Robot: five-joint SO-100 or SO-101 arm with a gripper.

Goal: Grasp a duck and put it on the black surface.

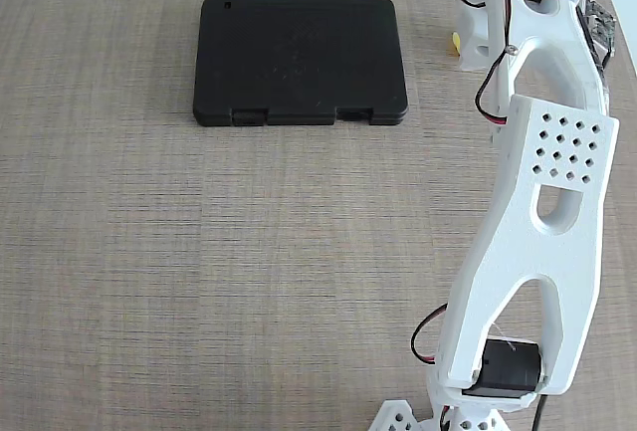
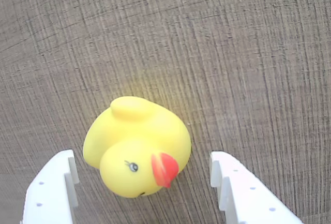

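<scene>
fixed view, left to right: a tabletop [image 1: 199, 252] of grey-brown woven-grain laminate fills most of the frame, evenly lit; a pale strip beyond it shows at the upper right corner. the black surface [image 1: 300, 60], a matte rectangular slab with rounded corners, lies flat at upper left of centre, its notched long edge toward the camera, nothing on it. at the right edge the white arm [image 1: 542, 252] rises from its base at the bottom and reaches toward the top of the frame. a sliver of the duck [image 1: 455, 42] shows as a yellow spot just left of the arm's upper end, well apart from the slab's right edge.

wrist view, left to right: the gripper [image 2: 142, 182] enters from the bottom edge. its left white finger [image 2: 51, 190] stands just beside the duck's body; whether they touch cannot be told. the duck sits on the tabletop between the fingers, red-orange beak pointing right and slightly down. a clear gap of tabletop separates the beak from the right finger. the fingers are part open, holding nothing.
</scene>
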